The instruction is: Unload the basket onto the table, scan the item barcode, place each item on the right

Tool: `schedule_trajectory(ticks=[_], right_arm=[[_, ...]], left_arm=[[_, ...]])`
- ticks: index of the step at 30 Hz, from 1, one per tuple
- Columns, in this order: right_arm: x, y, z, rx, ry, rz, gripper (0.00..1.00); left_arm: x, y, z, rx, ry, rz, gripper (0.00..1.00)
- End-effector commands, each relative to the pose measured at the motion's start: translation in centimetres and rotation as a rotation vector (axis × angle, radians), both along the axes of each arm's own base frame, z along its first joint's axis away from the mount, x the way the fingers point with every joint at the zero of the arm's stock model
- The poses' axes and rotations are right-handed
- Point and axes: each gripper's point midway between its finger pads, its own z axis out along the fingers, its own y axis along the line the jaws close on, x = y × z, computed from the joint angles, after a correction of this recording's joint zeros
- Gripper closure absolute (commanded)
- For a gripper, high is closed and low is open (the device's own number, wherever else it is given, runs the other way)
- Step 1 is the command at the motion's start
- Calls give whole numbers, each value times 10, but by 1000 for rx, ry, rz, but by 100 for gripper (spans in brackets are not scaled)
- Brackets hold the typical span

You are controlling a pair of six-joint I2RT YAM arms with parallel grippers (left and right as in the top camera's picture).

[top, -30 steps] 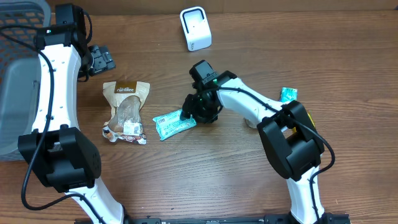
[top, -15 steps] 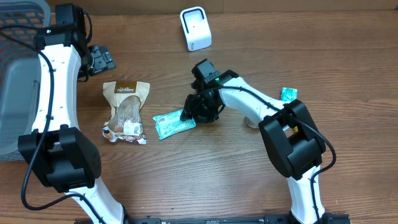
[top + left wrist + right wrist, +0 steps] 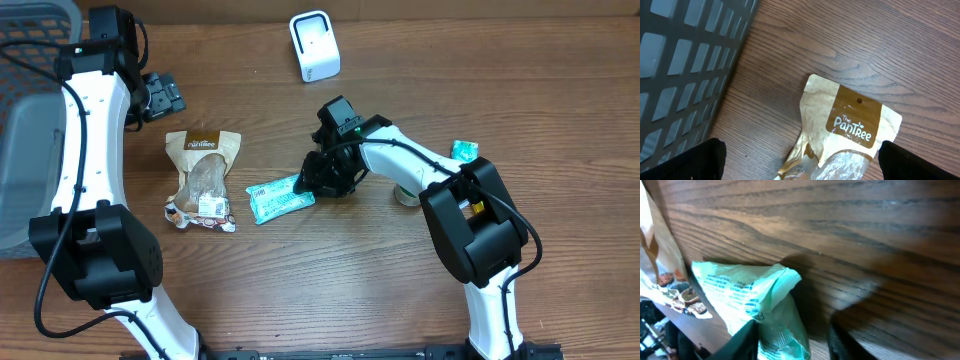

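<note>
Right gripper (image 3: 792, 347) jaws half-open astride teal packet (image 3: 752, 297) end; left gripper (image 3: 800, 161) jaws wide, empty.

The packet (image 3: 280, 198) lies on the table (image 3: 300, 290), pouch (image 3: 203, 178) left, scanner (image 3: 315, 46) behind.

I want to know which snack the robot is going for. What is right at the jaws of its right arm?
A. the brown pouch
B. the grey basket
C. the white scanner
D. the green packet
D: the overhead view shows the right arm's jaws at the end of the green packet, and the right wrist view shows that packet lying between them.
</note>
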Motion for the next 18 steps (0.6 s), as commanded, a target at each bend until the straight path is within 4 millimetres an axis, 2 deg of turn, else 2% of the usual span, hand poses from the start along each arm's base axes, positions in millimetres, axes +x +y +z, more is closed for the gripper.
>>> schedule_trajectory(ticks=[1,2,5,7,9,12,15,16,17,18], right_arm=[[-7,-5,-6,-26,7,6,68],[-7,-5,-6,-26,8,6,74],[-6,-5,-6,-24,3,6,82],[-1,-3,-4,-12,-16,3,93],[9,0,5,14,-62,15,94],[21,7,36,63,-185,89,96],[28,10,84,113,-353,176,96],[30,9,95,116,-389,186,96],[35,1,115,92,-458,174,96],[38,-4,123,76,-483,162,96]], left_arm=[[0,-3,9,4,-21,-3,0],[0,-3,9,4,-21,-3,1],[0,-3,9,4,-21,-3,0],[0,-3,9,4,-21,-3,1],[0,-3,9,4,-21,-3,1],[0,-3,9,4,-21,-3,0],[0,-3,9,4,-21,-3,0],[0,-3,9,4,-21,-3,0],[0,-3,9,4,-21,-3,0],[0,-3,9,4,-21,-3,0]])
